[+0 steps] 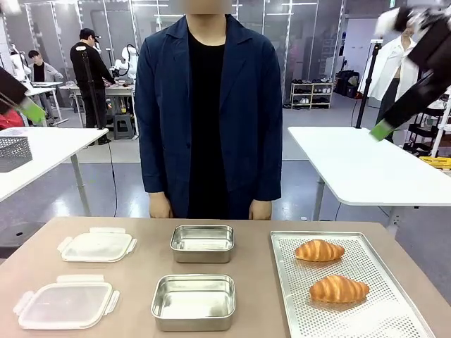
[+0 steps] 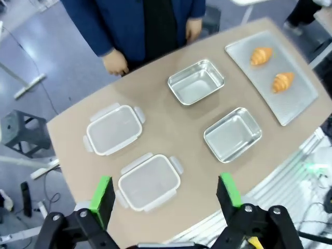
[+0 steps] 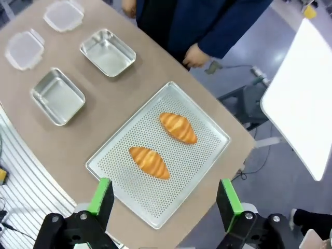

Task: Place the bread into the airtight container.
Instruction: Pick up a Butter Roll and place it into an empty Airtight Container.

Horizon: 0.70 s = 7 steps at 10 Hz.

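Near container (image 1: pixel 193 301) by table (image 1: pixel 134 282) edge | bread (image 1: pixel 339 289) exposed | tray (image 1: pixel 398 310) fully on table

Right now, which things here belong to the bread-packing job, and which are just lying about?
Job: far croissant, near croissant, perforated tray, far steel container, near steel container, far lid, near lid.
Lying about: wire basket on the left side table, right side table.

Front view faces the person (image 1: pixel 208 105) across the table (image 1: pixel 134 282); both wrist views look down from high, sharing the tray (image 3: pixel 199 155).
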Available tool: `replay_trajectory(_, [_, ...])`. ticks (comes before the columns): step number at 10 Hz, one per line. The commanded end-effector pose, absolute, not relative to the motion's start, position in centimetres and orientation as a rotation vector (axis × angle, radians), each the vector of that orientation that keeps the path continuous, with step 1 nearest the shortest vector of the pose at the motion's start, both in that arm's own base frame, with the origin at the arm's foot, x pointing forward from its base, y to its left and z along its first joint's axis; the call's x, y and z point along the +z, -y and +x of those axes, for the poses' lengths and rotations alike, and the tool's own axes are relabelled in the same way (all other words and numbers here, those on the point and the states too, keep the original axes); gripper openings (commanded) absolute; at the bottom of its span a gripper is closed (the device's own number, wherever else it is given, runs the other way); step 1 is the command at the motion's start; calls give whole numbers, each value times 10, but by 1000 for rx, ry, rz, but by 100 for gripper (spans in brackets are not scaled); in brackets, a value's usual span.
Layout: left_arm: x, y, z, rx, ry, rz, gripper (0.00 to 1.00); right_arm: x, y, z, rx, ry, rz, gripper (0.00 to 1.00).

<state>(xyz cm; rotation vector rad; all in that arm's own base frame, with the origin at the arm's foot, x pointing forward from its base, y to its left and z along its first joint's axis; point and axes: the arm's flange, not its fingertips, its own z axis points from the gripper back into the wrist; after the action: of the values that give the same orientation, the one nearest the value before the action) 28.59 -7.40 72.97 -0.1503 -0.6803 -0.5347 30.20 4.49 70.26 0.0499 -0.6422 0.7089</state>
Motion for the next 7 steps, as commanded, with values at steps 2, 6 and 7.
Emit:
replay_trajectory(2, [765, 59, 257, -524, 679, -180, 100, 736, -18, 258, 717, 703, 31, 100])
replay_trajectory(6, [772, 50, 248, -484, 725, -212, 100, 755, -13, 236, 692, 732, 43, 100])
replay_trajectory(7, [778, 52, 245, -509, 710, -160, 100, 755, -13, 236, 692, 732, 43, 100])
